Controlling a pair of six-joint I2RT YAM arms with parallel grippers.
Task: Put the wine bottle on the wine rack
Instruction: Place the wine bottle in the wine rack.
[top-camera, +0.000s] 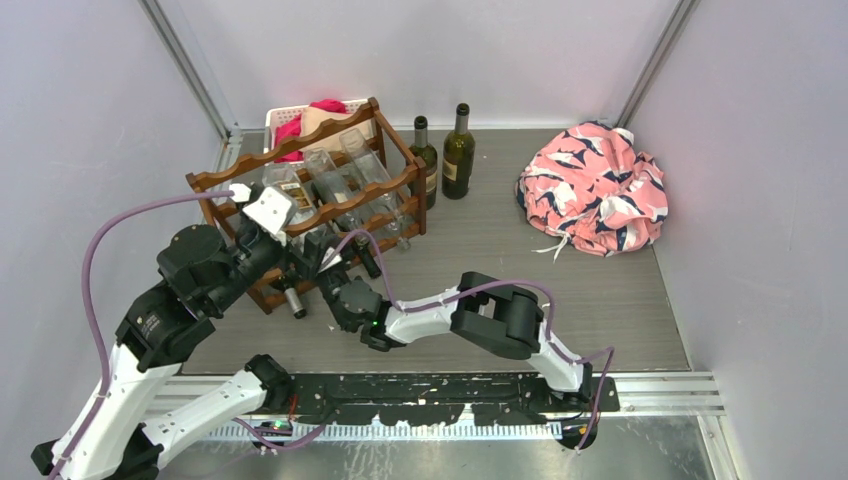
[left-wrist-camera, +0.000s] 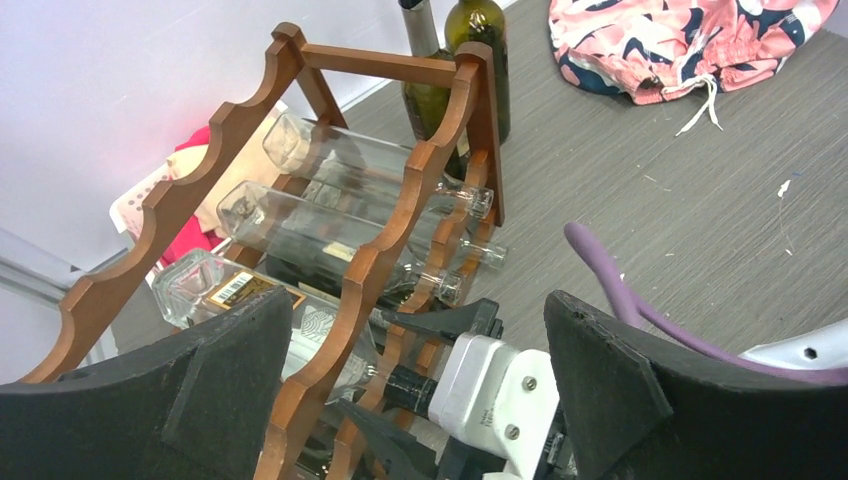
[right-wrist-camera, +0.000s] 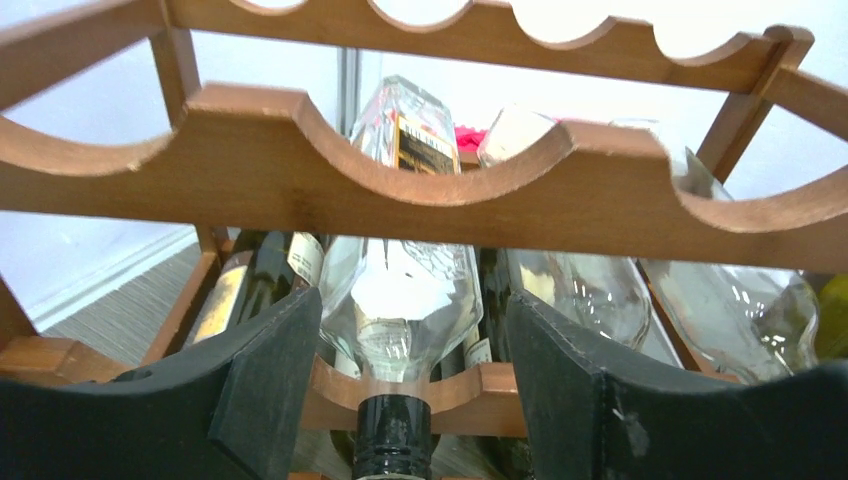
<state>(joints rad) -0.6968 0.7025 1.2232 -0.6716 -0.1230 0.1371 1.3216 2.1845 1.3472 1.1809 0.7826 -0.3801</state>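
Right gripper (right-wrist-camera: 405, 345) is at the near face of the wine rack (top-camera: 352, 196), low down. Its jaws are spread, with a visible gap on each side of the neck, so it's pinching nothing. The wine bottle (right-wrist-camera: 400, 270) is clear glass with a dark cap (right-wrist-camera: 390, 450). It lies horizontally in the lower tier, neck sitting in the near rail's scallop, cap poking out toward the arms and body running back under the upper rail. It looks carried by the rack alone, though I can't see the far-end support from here. I'd call the placement essentially done. What's left is backing the right arm straight out toward the near edge without clipping the cap or nudging the rail. Left gripper (left-wrist-camera: 420, 320) is higher, over the near-left corner of the rack, jaws wide apart and empty, looking down on the right wrist. It isn't touching the rack as far as I can tell. In the lower tier more clear bottles (top-camera: 345, 170) lie side by side, and a dark bottle (right-wrist-camera: 250, 280) sits in the slot left of ours. Further back, two dark green bottles (top-camera: 458, 150) stand upright on the table (top-camera: 500, 250) just right of the rack. If those count, there's more to load, but the task names only one. A white basket (top-camera: 290, 115) is behind the rack, and a pink patterned cloth (top-camera: 595, 185) is far right.
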